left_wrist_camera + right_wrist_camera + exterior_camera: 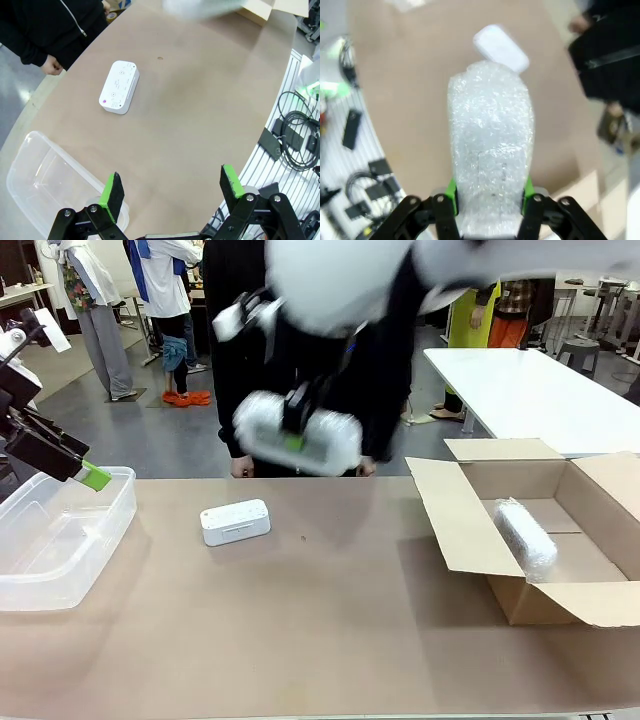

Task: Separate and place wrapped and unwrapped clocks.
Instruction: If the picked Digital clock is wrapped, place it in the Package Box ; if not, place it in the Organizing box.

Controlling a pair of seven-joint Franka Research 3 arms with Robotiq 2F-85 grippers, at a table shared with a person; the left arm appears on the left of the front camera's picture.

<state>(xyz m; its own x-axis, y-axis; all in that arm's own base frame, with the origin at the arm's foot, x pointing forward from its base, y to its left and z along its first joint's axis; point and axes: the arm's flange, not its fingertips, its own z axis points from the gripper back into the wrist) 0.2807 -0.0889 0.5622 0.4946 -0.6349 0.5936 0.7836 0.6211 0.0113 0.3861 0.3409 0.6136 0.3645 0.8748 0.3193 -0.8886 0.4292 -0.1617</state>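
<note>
Presently on record, item by item.

Right pincer (296,428): closed on the first wrapped clock (335,443), gripped about its middle and held in the air above the far part of the worktop (330,620). In the right wrist view the green pads (451,192) press on both sides of the bubble wrap, and the bundle runs lengthwise away from the camera.

Left pincer (171,178): jaws spread wide, holding nothing, poised over the near rim of the plastic tub (35,165).

Bare clock (235,521): smooth white, rounded corners, lying flat on the worktop left of centre, between the tub and the cardboard box (470,530), well apart from each.

Second wrapped clock (525,536): lying on the floor of the cardboard box at the worktop's right side, flaps open.

Plastic tub: clear, at the worktop's left edge; I see nothing lying in it.

Person (235,350): in a black zipped top, standing at the far edge, one hand (51,65) loosely closed beside the worktop.
</note>
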